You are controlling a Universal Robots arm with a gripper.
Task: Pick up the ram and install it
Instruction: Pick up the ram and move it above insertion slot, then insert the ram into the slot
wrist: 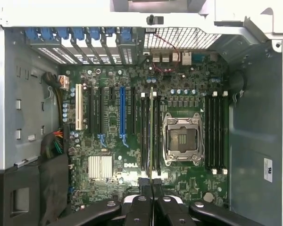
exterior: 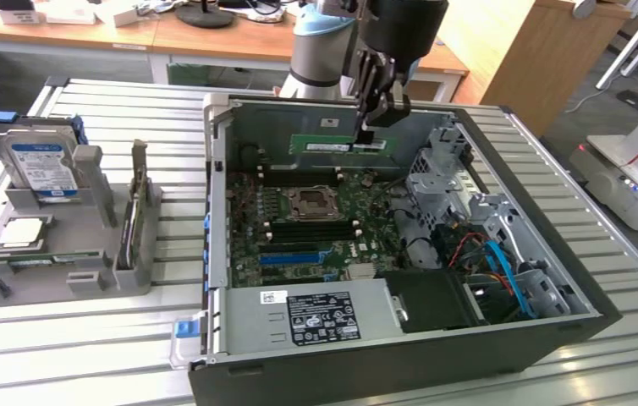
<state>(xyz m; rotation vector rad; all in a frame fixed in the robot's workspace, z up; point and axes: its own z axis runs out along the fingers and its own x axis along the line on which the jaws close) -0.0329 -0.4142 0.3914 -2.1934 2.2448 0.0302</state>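
A slatted table (exterior: 71, 355) carries an open computer case (exterior: 262, 118), which lies on its side over the table's middle and reaches its near edge. The green motherboard (exterior: 296, 228) (wrist: 188, 181) faces up inside the case. A grey holder (exterior: 59, 279) sits by the table edge on the exterior view's left. In it stand a silver hard drive (exterior: 42, 165) and, below that, a square CPU chip (exterior: 24, 230).

The arm reaches down into the case near its far wall. Its claw (exterior: 370, 135) (wrist: 151, 184) is closed tight on the ram (exterior: 331, 145) (wrist: 151, 136), gripping the top edge. The stick hangs level, clear above the board. In the wrist view it shows edge-on, running along the black memory slots (wrist: 144, 136) just beside the empty CPU socket (exterior: 311, 201) (wrist: 181, 139).
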